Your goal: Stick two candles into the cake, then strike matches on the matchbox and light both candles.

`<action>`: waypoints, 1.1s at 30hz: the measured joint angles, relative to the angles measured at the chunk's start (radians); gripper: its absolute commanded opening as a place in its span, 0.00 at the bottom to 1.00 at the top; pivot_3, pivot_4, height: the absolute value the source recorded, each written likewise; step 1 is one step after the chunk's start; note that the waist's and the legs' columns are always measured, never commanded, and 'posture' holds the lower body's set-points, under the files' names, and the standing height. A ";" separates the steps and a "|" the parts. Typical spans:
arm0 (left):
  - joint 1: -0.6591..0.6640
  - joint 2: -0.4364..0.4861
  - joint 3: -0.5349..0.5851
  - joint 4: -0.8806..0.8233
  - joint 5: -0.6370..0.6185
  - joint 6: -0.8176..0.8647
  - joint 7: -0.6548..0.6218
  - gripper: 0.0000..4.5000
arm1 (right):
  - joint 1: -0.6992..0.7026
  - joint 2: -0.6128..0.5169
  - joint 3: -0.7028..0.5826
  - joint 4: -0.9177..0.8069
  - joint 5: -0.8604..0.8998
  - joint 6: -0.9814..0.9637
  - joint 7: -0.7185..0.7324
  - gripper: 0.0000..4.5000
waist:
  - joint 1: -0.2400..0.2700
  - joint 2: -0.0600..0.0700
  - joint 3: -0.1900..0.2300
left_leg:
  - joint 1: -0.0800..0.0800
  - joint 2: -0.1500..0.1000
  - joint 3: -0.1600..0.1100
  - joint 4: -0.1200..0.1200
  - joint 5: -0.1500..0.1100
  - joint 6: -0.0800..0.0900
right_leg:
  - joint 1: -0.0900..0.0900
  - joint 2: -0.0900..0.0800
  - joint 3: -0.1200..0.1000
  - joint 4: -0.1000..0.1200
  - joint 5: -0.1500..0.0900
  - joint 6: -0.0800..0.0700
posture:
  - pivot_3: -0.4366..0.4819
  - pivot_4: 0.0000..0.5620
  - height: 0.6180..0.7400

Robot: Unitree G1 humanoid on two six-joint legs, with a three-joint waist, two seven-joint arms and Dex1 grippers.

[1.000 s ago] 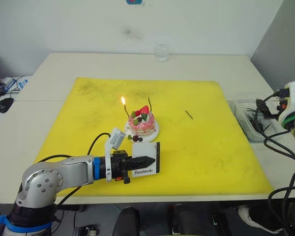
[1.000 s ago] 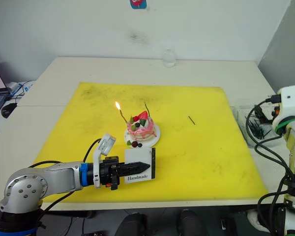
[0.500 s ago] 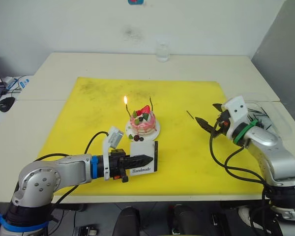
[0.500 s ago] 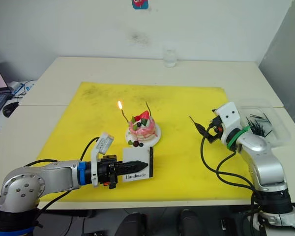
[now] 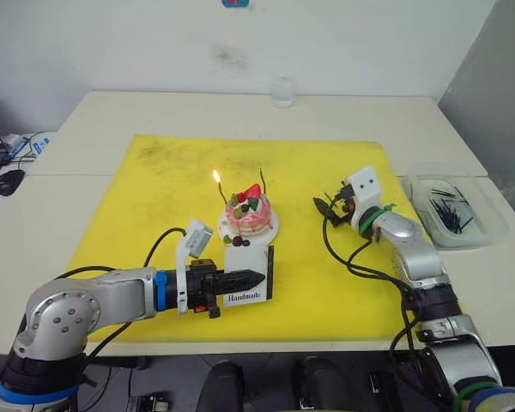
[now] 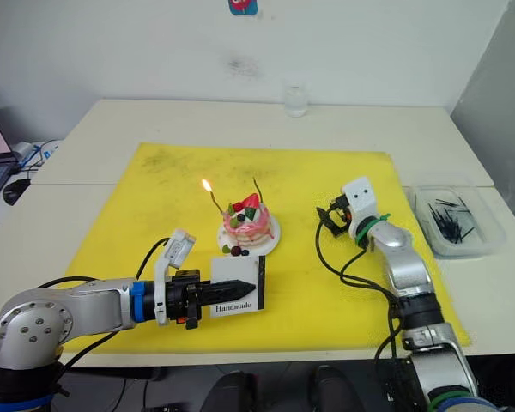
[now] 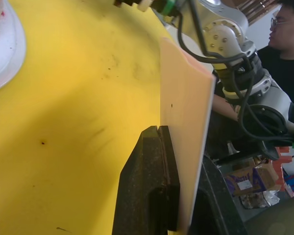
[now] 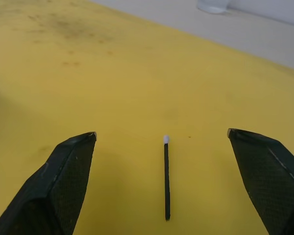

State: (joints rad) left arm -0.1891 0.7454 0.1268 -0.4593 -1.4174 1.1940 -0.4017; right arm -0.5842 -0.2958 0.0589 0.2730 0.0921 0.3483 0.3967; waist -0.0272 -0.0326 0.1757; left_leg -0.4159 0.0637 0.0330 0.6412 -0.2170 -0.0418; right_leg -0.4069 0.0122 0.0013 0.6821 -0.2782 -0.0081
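Cake: small round pink cake (image 5: 248, 215) with strawberry and berries, on a small white plate, near the middle of the yellow rubbery mat (image 5: 154, 184).
Candles: two thin sticks stand in the cake. The lit candle (image 5: 220, 190) on the robot's left carries a flame; the unlit candle (image 5: 263, 184) on the right is dark at its tip.
Matchbox: flat white box with black "Handmade" lettering (image 5: 251, 275), held upright on the mat just in front of the cake.
Left gripper: left gripper (image 5: 240, 281) clenched on the matchbox; the wrist view shows one black finger pressed flat on the box face.
Right gripper: right gripper (image 8: 164, 183) with fingers spread wide apart, holding nothing, low over the mat to the right of the cake.
Loose match: short dark stick with a white head (image 8: 166, 177), lying flat on the mat between the spread fingers, touching neither.
Spare matches: clear plastic tray (image 5: 463, 233) of dark sticks at the right table edge, off the mat.
Stage: judged as one candle lit, second pending; the pickup of the loose match appears to be the step in hand.
Risk, pickup: the match is thin and lies flat; closing too high would likely miss it, and closing off-centre could roll or flick it away.
Risk, grip: a pinch near the white head would leave no head free to strike.
Risk, strike: a hard stroke could push the box toward the cake and the burning candle close behind it.
Risk, flame: the reach to the unlit candle passes near the live flame.
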 measured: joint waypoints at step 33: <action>-0.024 0.014 -0.013 0.014 0.000 -0.001 -0.006 0.00 | 0.091 0.020 -0.011 -0.362 0.023 0.237 -0.067 0.01 | 0.002 0.000 0.000 | 0.000 0.001 0.000 0.000 0.000 0.000 | 0.000 -0.001 0.000 0.000 0.000 0.000 | 0.48 0.27 1.00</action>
State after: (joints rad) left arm -0.2133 0.7595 0.1139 -0.4457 -1.4170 1.1931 -0.4072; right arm -0.4935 -0.2758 0.0480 -0.0895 0.1155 0.5848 0.3298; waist -0.0256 -0.0324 0.1758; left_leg -0.4159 0.0644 0.0329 0.6411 -0.2170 -0.0418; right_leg -0.4073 0.0114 0.0017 0.6824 -0.2779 -0.0077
